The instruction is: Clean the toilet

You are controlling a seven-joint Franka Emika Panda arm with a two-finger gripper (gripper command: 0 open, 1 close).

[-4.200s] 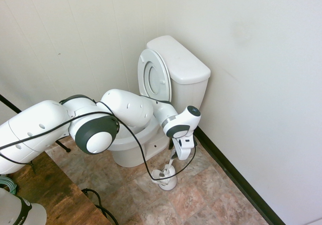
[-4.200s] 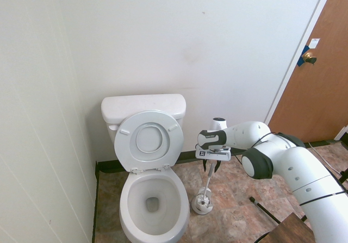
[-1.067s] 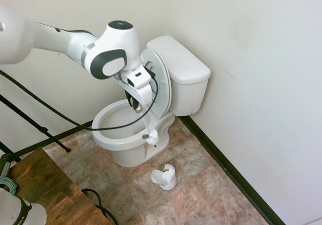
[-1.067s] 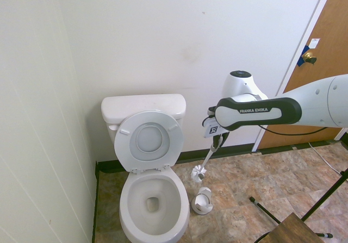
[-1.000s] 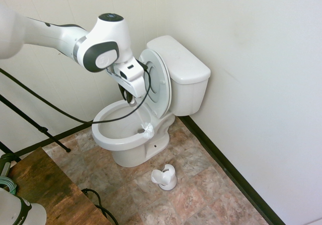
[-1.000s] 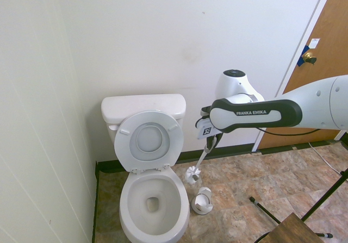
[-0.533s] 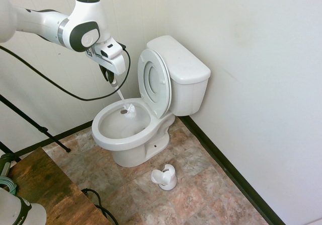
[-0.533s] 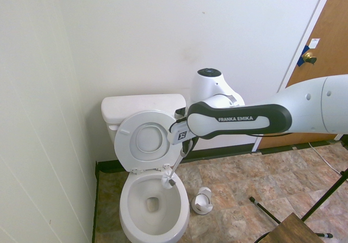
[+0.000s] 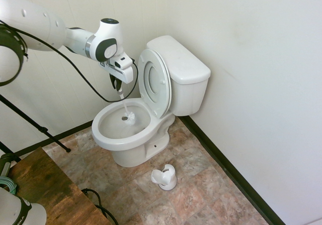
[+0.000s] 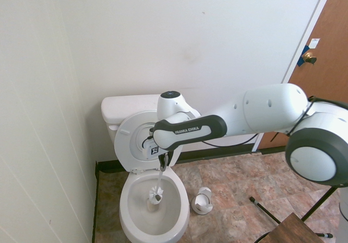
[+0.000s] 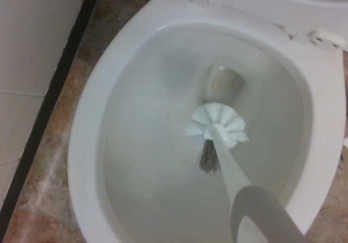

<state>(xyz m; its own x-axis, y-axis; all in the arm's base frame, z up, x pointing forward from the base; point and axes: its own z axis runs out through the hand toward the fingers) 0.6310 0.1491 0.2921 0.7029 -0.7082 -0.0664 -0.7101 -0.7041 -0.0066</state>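
The white toilet (image 9: 151, 134) (image 10: 130, 216) stands in the corner with its seat and lid raised against the tank (image 9: 181, 59). My gripper (image 9: 119, 90) (image 10: 161, 160) hangs over the bowl, shut on the thin handle of a white toilet brush (image 9: 124, 106) (image 10: 160, 183). The brush head (image 9: 129, 117) (image 10: 156, 195) (image 11: 216, 125) sits down inside the bowl (image 11: 136, 145), just in front of the drain hole (image 11: 223, 82). In the wrist view the handle runs from the bottom edge up to the bristles.
The empty white brush holder (image 9: 164, 177) (image 10: 203, 200) stands on the tiled floor beside the toilet's base. Walls close in behind and to one side. A brown door (image 10: 315, 80) is at the far right, and a wooden table corner (image 9: 45, 190) lies near the front.
The arm has risen and swung over the bowl, carrying the brush head from its holder into the bowl near the drain. The gripper stays shut on the handle.
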